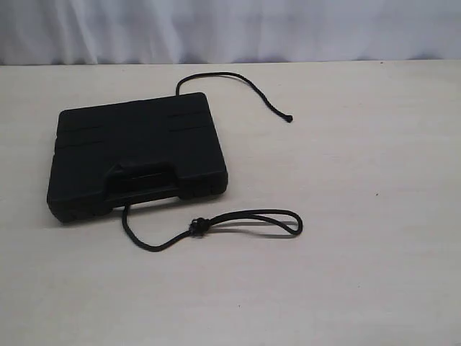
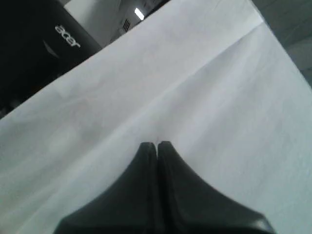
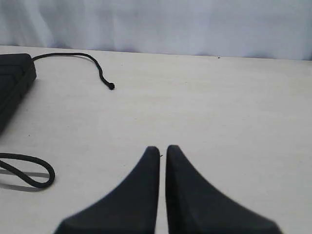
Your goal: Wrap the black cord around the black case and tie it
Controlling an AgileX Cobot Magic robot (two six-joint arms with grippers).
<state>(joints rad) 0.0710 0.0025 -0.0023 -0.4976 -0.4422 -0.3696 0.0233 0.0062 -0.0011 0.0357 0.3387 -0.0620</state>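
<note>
The black case [image 1: 137,155] lies flat on the table, left of centre, its handle cut-out facing the front. The black cord [image 1: 238,218] runs under it: one end comes out at the front with a small knot [image 1: 197,227] and a long loop, the other end curls out behind the case to a tip [image 1: 289,119]. In the right wrist view the case's corner [image 3: 12,80], the cord's tip [image 3: 111,86] and part of the loop [image 3: 34,181] show. My right gripper [image 3: 163,148] is shut and empty above bare table. My left gripper [image 2: 157,144] is shut over white cloth. Neither gripper appears in the exterior view.
The light wooden table [image 1: 360,216] stretches right of the case. A white cloth backdrop [image 1: 230,29] hangs behind the table. In the left wrist view a black Acer device [image 2: 34,44] stands beyond the white cloth [image 2: 195,87].
</note>
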